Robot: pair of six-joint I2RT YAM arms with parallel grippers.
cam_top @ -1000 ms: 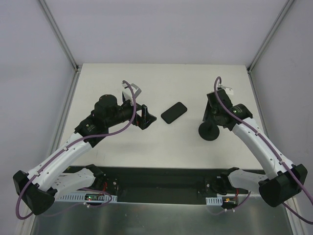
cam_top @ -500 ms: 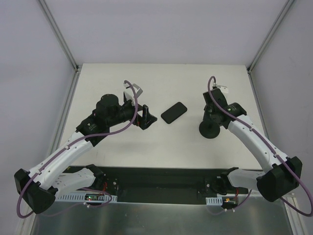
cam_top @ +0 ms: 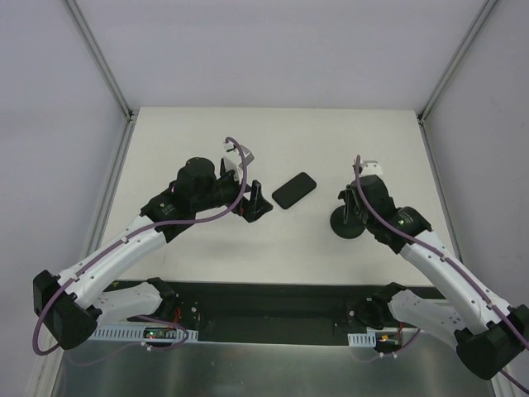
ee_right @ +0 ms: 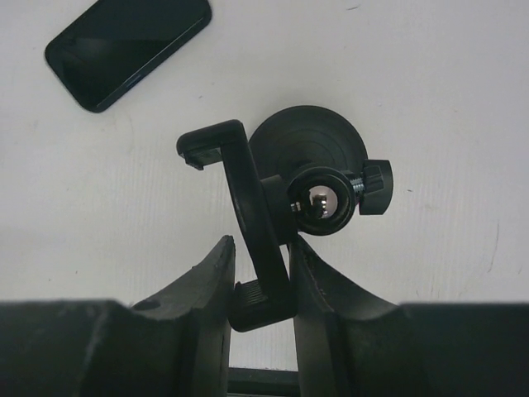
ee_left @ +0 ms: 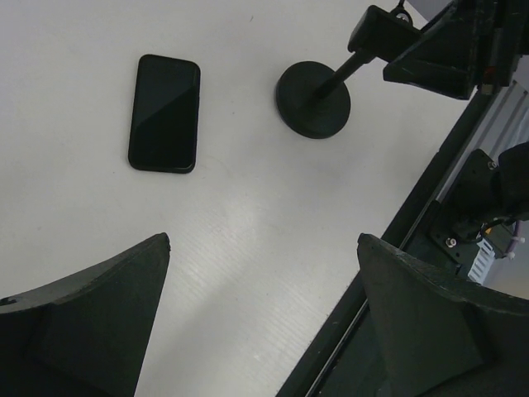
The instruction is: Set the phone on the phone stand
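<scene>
The phone lies flat on the white table between the arms; it also shows in the left wrist view and the right wrist view. The phone stand stands upright to its right on its round base. My right gripper is shut on the lower end of the stand's clamp bracket, fingers on either side. My left gripper is open and empty, just left of the phone and above the table.
The black rail with the arm bases runs along the table's near edge. Metal frame posts rise at the back corners. The right arm shows in the left wrist view behind the stand.
My left gripper has moved right, closer to the phone. My right arm has swung nearer and lower around the stand's bracket; the stand's base has shifted slightly left.
</scene>
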